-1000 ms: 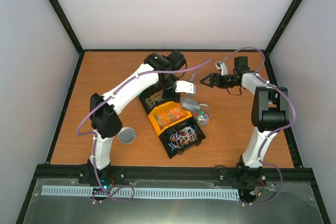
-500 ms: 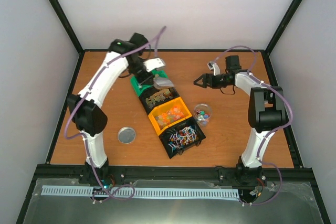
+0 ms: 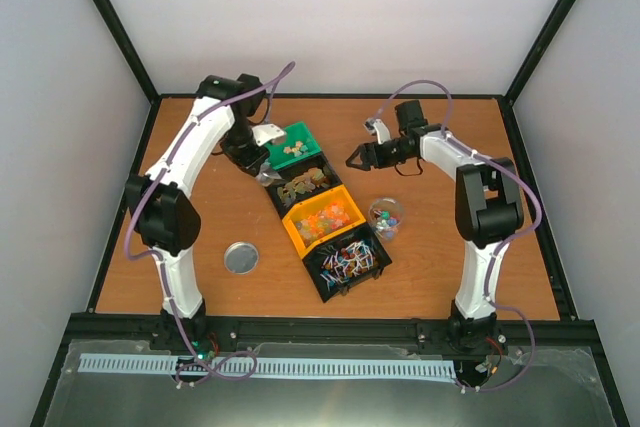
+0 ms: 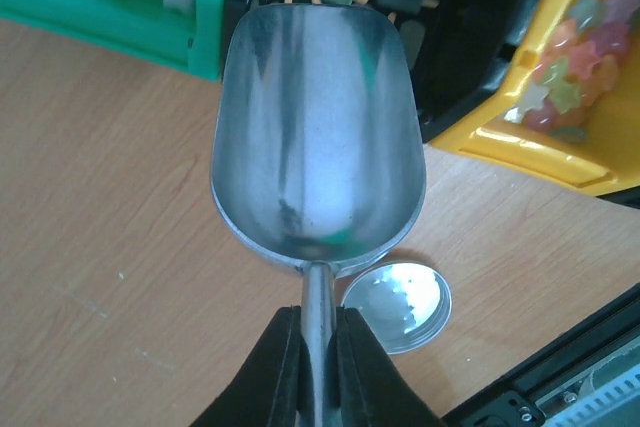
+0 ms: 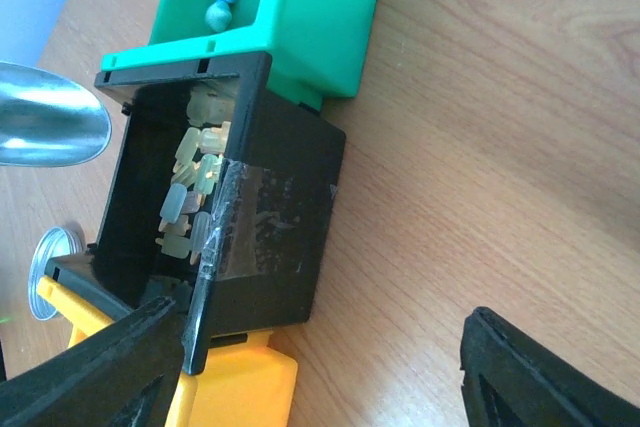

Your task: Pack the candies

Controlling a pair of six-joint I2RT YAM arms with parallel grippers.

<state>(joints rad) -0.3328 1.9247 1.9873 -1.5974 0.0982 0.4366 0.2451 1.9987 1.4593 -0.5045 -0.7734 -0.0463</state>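
Counter (image 3: 430, 277): brown wood, ringed by white walls.
Left end effector (image 4: 318, 332): clamped on empty scoop (image 4: 318, 147), beyond-left of yellow bin (image 3: 296, 235).
Candies (image 3: 322, 217): inside yellow bin and neighbouring bins.
Right end effector (image 5: 320, 377): spread wide, empty, beyond yellow bin.
Risk: a steep dig may flick candies onto counter.

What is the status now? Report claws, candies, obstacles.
Left claw shut on empty scoop, at the bins' edge. Right claw open, holding nothing. Candies in bins, some in jar. No obstacle seen between scoop and bins.
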